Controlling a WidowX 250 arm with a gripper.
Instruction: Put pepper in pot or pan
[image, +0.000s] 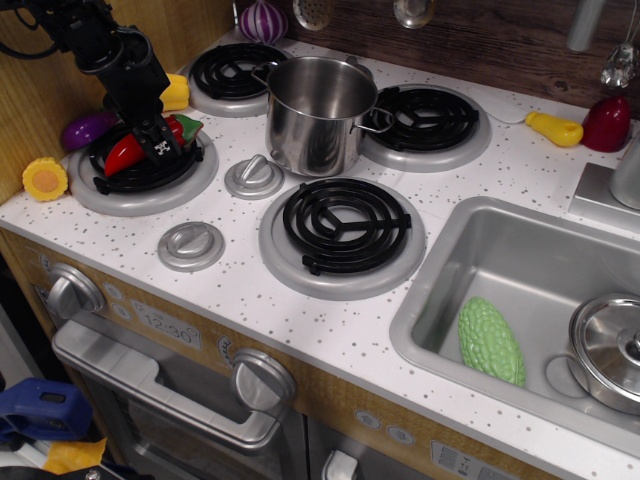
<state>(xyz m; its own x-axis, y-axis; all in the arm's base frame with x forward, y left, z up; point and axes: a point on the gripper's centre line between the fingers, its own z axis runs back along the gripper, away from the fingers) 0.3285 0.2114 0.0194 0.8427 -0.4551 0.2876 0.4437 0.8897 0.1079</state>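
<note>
One pepper lay on the nine o'clock burner, ready for pickup. Its middle sat under the claw, whose grip I cannot tell; the pot waited at the pepper's three o'clock.

We see a glossy red plastic pepper, a mirror-bright steel pot at its three o'clock, a smooth white speckled counter, matt black burner coils, and a brushed metal sink.
</note>
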